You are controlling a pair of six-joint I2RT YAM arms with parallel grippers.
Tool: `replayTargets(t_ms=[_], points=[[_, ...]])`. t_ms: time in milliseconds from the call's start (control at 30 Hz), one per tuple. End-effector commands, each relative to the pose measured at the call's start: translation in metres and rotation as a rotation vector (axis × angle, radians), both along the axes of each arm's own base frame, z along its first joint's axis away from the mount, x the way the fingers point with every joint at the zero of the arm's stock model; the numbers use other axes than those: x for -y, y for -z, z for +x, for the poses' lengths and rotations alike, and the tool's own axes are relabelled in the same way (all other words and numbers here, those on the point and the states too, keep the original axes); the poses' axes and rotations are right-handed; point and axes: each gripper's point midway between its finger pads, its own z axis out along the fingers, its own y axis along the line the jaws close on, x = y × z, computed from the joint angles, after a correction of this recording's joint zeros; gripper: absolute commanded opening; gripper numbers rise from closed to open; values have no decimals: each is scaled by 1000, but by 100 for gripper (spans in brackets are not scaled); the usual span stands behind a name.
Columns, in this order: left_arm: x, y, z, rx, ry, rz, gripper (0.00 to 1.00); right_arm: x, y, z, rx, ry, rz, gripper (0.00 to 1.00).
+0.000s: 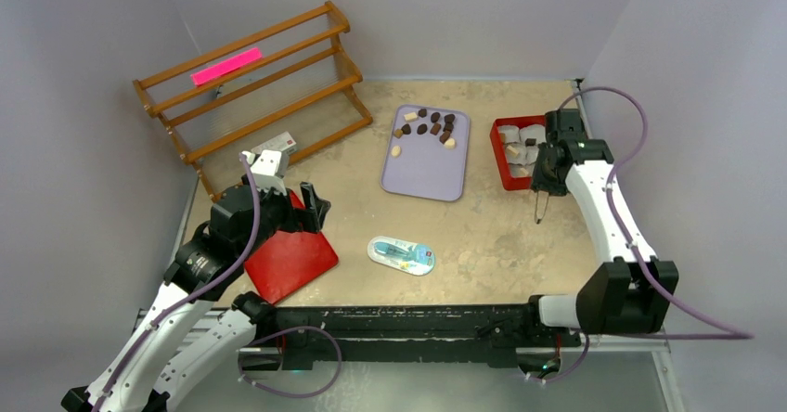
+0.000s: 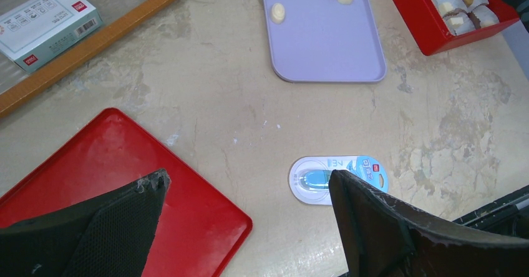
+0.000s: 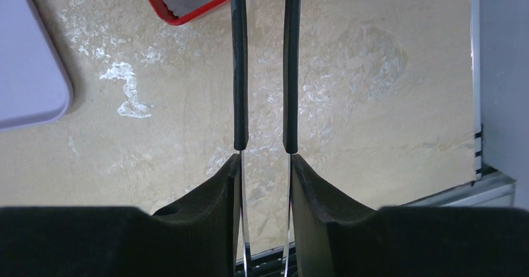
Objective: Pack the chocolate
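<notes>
The right gripper (image 3: 265, 165) clamps the tweezers (image 3: 237, 71), prongs apart and bare as far as they show. I'd swing them left to the chocolate (image 1: 429, 124) at the far end of the lilac tray (image 1: 422, 175), pinch one piece lightly, then carry it to the red box (image 1: 499, 157). The table (image 1: 501, 236) is mottled beige, with grey walls (image 1: 93, 41) close around.

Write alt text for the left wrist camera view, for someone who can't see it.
The open left gripper hangs over a tabletop, one finger above a flat red tray, the other overlapping an oval blue-and-white packet. Beyond lie a lavender tray holding chocolate pieces and a red box of paper cups.
</notes>
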Motion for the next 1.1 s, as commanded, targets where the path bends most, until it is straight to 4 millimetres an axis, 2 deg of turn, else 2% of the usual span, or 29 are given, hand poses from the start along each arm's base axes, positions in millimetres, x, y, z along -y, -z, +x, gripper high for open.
replayTargets(t_ms=[0, 167, 333, 467, 567, 733, 900, 1067], points=[[3, -11, 1, 30, 12, -14, 100, 7, -6, -13, 83, 161, 8, 33], [3, -11, 1, 31, 15, -14, 100, 24, -3, -35, 108, 327, -55, 35], [2, -12, 0, 32, 12, -14, 100, 31, -6, -46, 185, 457, -51, 37], [2, -12, 0, 35, 8, -16, 100, 35, 6, -63, 183, 624, -43, 36], [2, -12, 1, 33, 6, -13, 100, 30, 20, -76, 151, 741, -2, 37], [2, -11, 1, 31, 5, -11, 100, 16, 50, -82, 121, 861, 89, 37], [2, -10, 2, 28, 3, -9, 100, 7, 75, -76, 97, 894, 142, 41], [1, -8, 3, 22, -3, -4, 100, 2, 98, -73, 58, 932, 159, 49]])
